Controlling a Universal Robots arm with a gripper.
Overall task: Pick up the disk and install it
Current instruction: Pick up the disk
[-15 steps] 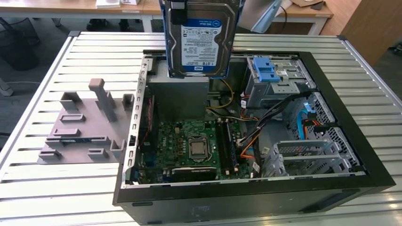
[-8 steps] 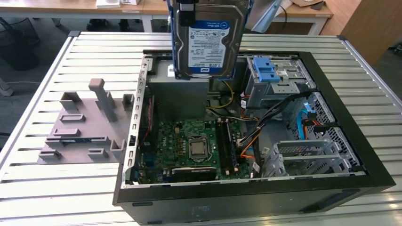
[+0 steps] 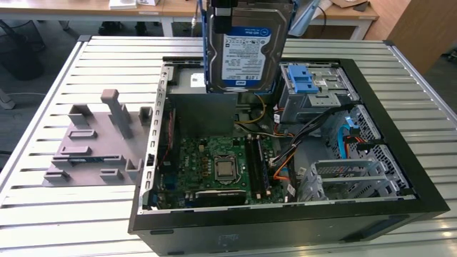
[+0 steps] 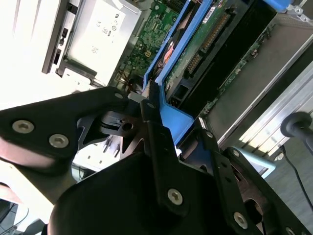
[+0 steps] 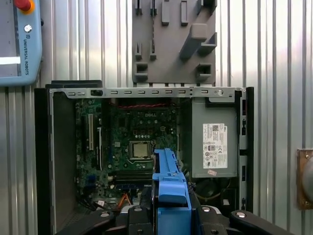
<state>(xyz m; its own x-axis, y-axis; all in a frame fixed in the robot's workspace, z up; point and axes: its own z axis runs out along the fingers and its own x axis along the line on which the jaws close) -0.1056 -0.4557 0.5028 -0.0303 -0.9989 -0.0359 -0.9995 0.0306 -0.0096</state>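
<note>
Disk (image 3: 246, 45) aloft over an open computer case (image 3: 286, 227): the silver hard drive hangs upright, label facing the exterior camera, above the far end of the case. It is clear of everything inside, and the top of it runs out past the upper edge of the exterior view.

In both wrist views the gripper (image 4: 151, 105) has its black fingers (image 4: 146, 110) clenched on one of the drive's blue plastic rails, with the green circuit-board underside of the drive turned toward the second wrist camera.

Below lie the motherboard (image 3: 214, 155), the grey power supply (image 5: 215, 142) and a metal drive cage (image 3: 311, 88) with a blue latch, at the case's far end toward the exterior view's right. A grey fixture plate (image 3: 93, 144) sits on the slatted metal table (image 3: 57, 214) on the exterior view's left, beside the case.

By the look of it the pick-up is done and the carry to the case is in hand; installation is not yet begun. Seating the drive would call for turning it to match its bay, lining the rails up squarely with the guides, and keeping clear of the loose cables (image 3: 343, 144) near the cages. Which bay is meant cannot be told for certain.
</note>
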